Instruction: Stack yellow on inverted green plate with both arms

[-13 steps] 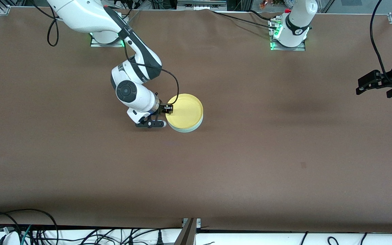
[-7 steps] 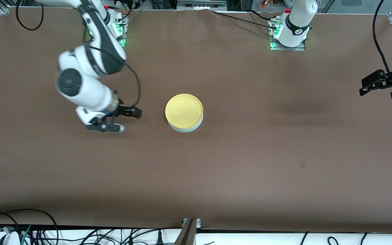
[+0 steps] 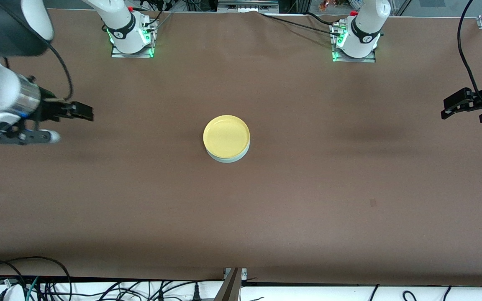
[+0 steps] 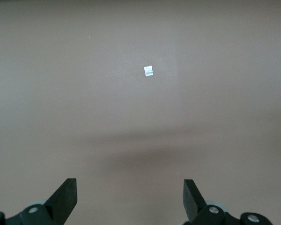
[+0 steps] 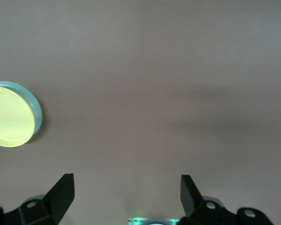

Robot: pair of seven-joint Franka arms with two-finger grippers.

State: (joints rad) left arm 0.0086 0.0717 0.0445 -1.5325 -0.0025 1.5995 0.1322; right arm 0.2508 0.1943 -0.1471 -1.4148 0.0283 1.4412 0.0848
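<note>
The yellow plate [image 3: 226, 136] lies rim up on the green plate [image 3: 229, 159] at the table's middle; only the green plate's pale edge shows under it. The stack also shows in the right wrist view, yellow plate [image 5: 9, 116] on green plate [image 5: 36, 111]. My right gripper [image 3: 86, 113] is open and empty, up in the air over the right arm's end of the table, well away from the stack; its own view [image 5: 126, 187] shows the jaws wide apart. My left gripper [image 3: 446, 109] is open and empty [image 4: 130, 187] and waits over the left arm's end of the table.
The two arm bases [image 3: 131, 39] [image 3: 354, 42] stand along the table's back edge. A small white speck [image 4: 148, 71] lies on the brown table under my left gripper. Cables [image 3: 36, 276] run along the table's front edge.
My right gripper has let go of the yellow plate's rim and swung away toward the right arm's end of the table. The stack stays put. The left arm has barely moved.
</note>
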